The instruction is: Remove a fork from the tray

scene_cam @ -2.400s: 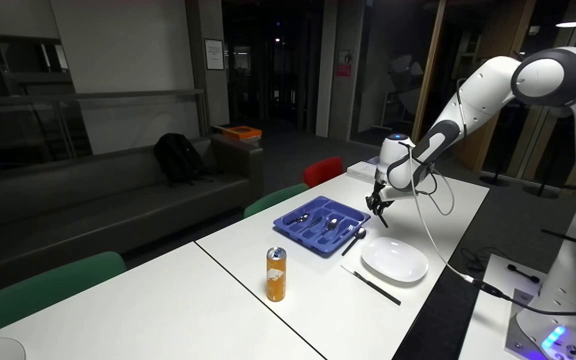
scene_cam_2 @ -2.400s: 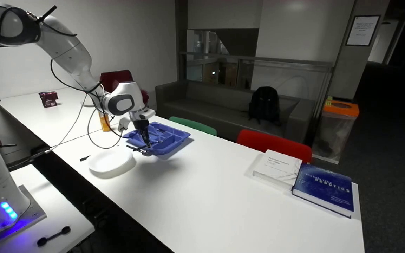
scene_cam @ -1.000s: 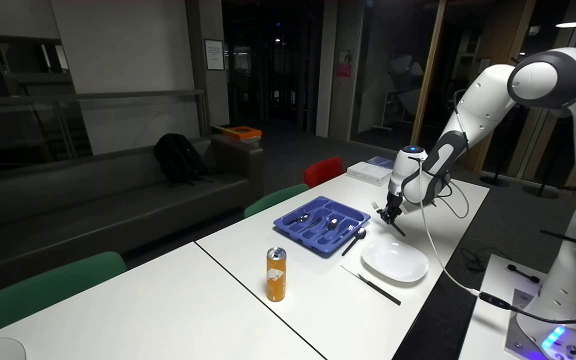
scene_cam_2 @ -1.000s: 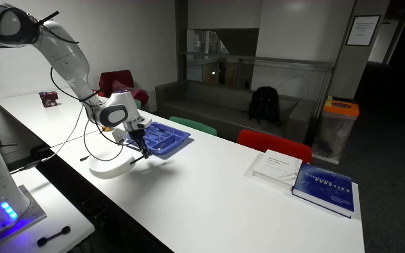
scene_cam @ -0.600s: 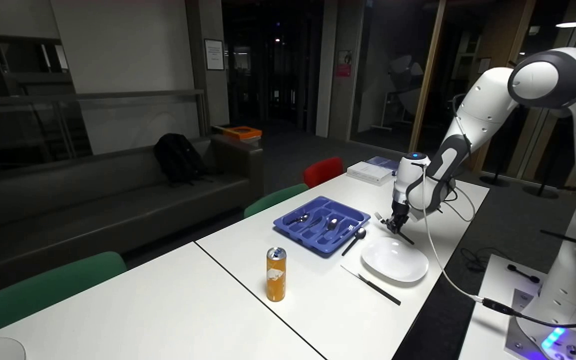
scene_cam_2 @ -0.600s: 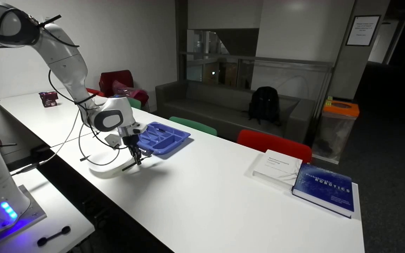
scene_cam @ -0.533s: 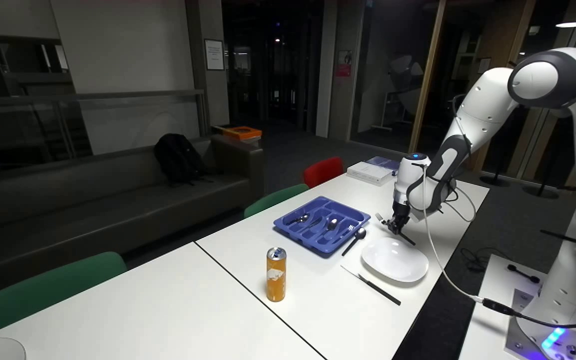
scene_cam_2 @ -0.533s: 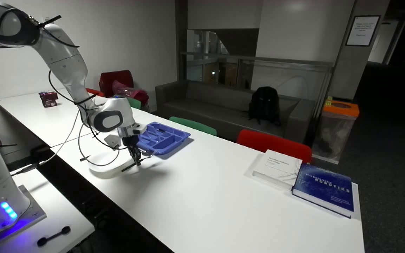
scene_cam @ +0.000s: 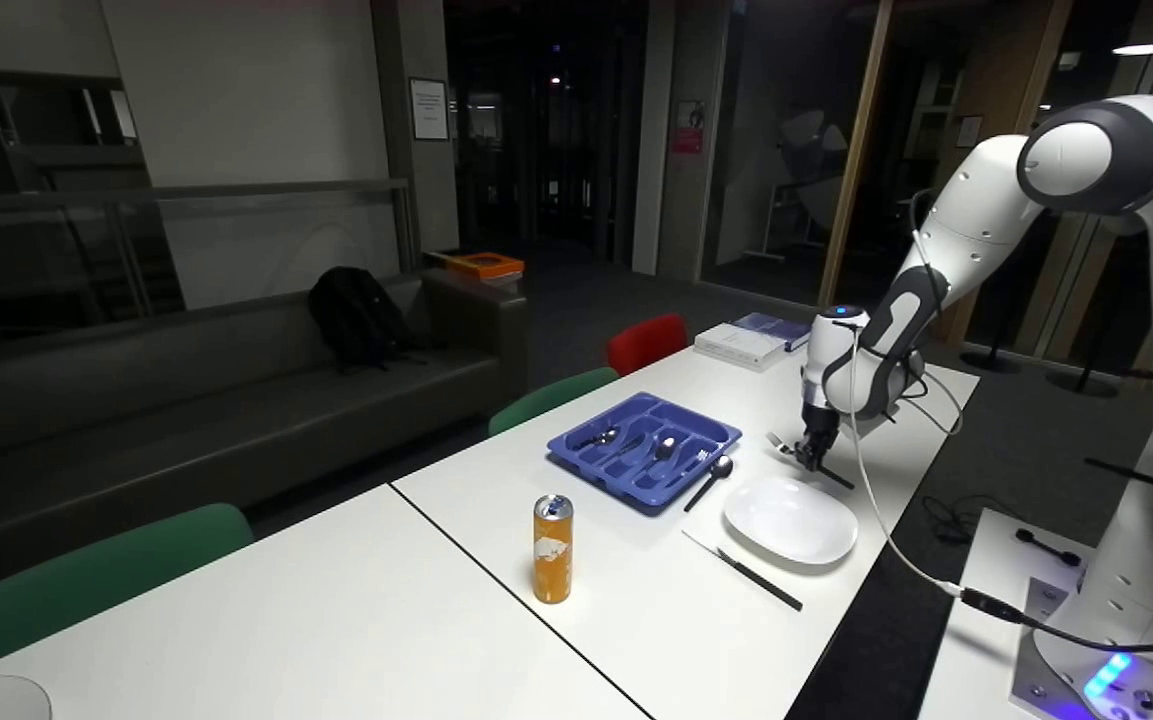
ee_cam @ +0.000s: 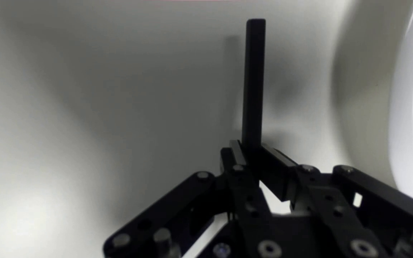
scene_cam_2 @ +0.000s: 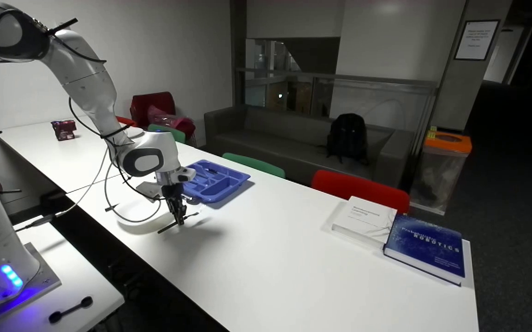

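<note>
The white counter (scene_cam_2: 293, 258) was brightly lit against dim surroundings. Closest in the wrist view, the hand (ee_cam: 252, 147) was clamped on the black handle of the fork (ee_cam: 253, 79), which was out of the tray (scene_cam: 626, 488) and low over the counter. A shadow (ee_cam: 230, 68) lay a little apart from the handle, so some air seemed left beneath; whether the tines touched could not be told. Setting it down looked like the present step, and that called for a slow, straight descent with the fork as level as possible, so that neither end struck first and turned it in the grip. The white plate (scene_cam: 791, 520) stood just beside, and the handle's end needed to pass its rim without a knock. For the release, it seemed best to part the hand only slightly once the counter bore the whole length, then lift straight up, lest the handle drag askew. Farther on lay a spoon (scene_cam: 710, 481), then the tray with more cutlery (scene_cam: 665, 449) in it; swinging that way risked catching either. Beyond the counter's edge came a green chair (scene_cam: 556, 399) and, farthest, a dark sofa (scene_cam: 236, 400).
</note>
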Action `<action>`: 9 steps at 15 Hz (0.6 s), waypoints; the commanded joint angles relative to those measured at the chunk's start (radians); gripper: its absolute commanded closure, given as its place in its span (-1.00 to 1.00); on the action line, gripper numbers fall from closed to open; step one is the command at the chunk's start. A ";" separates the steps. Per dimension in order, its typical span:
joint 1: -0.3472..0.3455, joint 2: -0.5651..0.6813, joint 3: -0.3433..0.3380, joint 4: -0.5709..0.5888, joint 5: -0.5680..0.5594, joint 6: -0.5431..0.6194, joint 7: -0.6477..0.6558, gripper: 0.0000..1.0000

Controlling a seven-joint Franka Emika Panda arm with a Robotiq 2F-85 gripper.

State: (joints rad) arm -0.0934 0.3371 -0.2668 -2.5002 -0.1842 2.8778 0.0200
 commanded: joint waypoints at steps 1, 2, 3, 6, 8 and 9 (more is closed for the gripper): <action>-0.061 -0.070 0.045 -0.036 0.026 -0.051 -0.108 0.93; -0.074 -0.081 0.057 -0.043 0.038 -0.055 -0.125 0.93; -0.108 -0.101 0.094 -0.059 0.081 -0.051 -0.165 0.93; -0.098 -0.045 0.100 -0.020 0.118 -0.032 -0.151 0.70; -0.127 -0.067 0.133 -0.032 0.164 -0.033 -0.187 0.70; -0.131 -0.073 0.137 -0.036 0.167 -0.033 -0.188 0.70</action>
State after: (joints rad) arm -0.2308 0.2648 -0.1243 -2.5362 -0.0188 2.8475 -0.1680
